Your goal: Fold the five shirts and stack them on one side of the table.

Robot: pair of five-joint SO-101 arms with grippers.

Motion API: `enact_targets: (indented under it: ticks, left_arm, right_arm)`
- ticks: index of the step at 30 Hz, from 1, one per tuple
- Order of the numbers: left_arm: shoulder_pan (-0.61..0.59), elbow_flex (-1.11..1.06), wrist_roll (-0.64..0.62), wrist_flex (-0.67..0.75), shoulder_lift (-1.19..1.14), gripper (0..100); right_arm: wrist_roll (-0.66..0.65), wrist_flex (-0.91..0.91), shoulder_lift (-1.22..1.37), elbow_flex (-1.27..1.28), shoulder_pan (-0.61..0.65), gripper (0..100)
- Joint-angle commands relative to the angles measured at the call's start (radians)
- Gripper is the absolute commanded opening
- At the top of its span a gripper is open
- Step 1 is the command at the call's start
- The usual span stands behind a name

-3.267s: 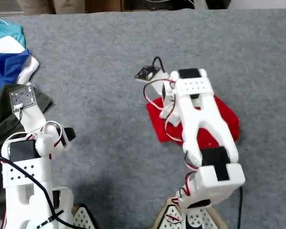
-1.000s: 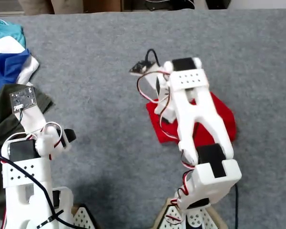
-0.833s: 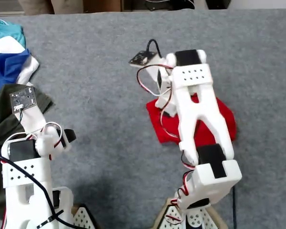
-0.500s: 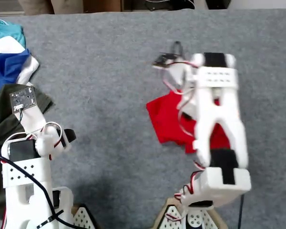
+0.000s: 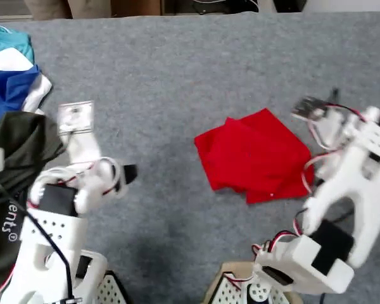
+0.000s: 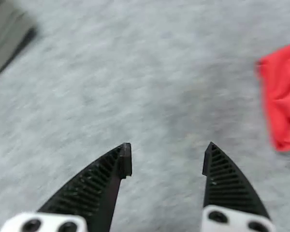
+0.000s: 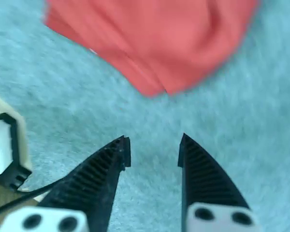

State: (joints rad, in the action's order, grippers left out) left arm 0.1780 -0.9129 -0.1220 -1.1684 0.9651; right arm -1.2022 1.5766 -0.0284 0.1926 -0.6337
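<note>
The right pincer (image 7: 154, 140) has swung off the red shirt (image 5: 256, 155) — apart and empty — so that fold looks done. The left pincer (image 6: 168, 147), also apart, has stirred beside the unfolded pile (image 5: 12, 95).

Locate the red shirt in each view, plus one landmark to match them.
High: red shirt lies folded, right of centre.
Left wrist: red shirt at the frame edge, beyond the open left tool and off to one side.
Right wrist: red shirt just ahead of the open right tool.
Shared landmark: the grey table cover under it.
</note>
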Motion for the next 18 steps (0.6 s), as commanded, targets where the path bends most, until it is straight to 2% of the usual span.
enact_targets:
  ticks: [1, 5, 9, 15, 18]
  left_arm:
    - [0.163, 0.057, -0.029, 0.132, -0.114, 25]
    - [0.265, 0.155, -0.032, 0.245, -0.401, 25]
    - [0.288, 0.404, -0.092, 0.245, -0.725, 25]
    - [0.304, 0.815, -0.184, 0.118, -1.118, 25]
    - [0.339, 0.993, -0.192, 0.04, -1.259, 25]
  right_arm:
    - [-0.011, -0.086, 0.033, 0.044, -0.091, 18.2]
    - [0.043, -0.103, 0.105, 0.062, -0.09, 18.2]
    - [0.173, -0.135, 0.133, 0.062, 0.007, 18.2]
    - [0.342, -0.21, 0.143, 0.07, 0.166, 18.2]
    - [0.405, -0.249, 0.143, 0.07, 0.223, 18.1]
